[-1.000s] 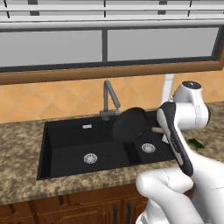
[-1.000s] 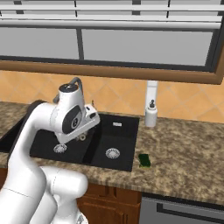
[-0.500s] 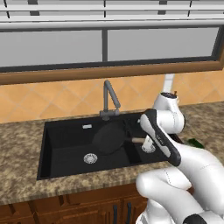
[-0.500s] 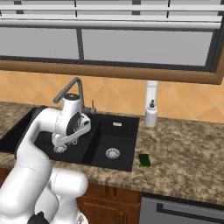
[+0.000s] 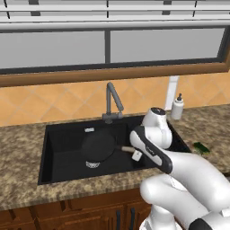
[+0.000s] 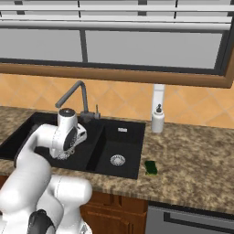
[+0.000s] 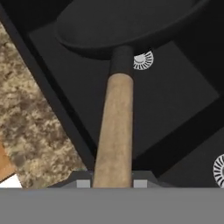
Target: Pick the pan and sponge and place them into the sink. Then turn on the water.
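Speckled brown granite counter [image 5: 22,148] runs beneath a wide window, a black double-bowl sink [image 5: 63,134] set into it. I hold the pan [image 5: 99,146] by its light-brown handle [image 7: 114,127], my pincer [image 5: 134,153] clenched on the handle's end, the fingers pressed against both its sides. The round black pan hangs over the large left bowl, above that bowl's silver drain [image 7: 143,60], which peeks out past the pan's rim. A dark grey faucet [image 5: 112,101] rises at the far edge of the sink. The green sponge [image 6: 151,167] lies on the counter just right of the small bowl, near the front edge. A white soap bottle [image 6: 157,119] stands farther back, by the wall.
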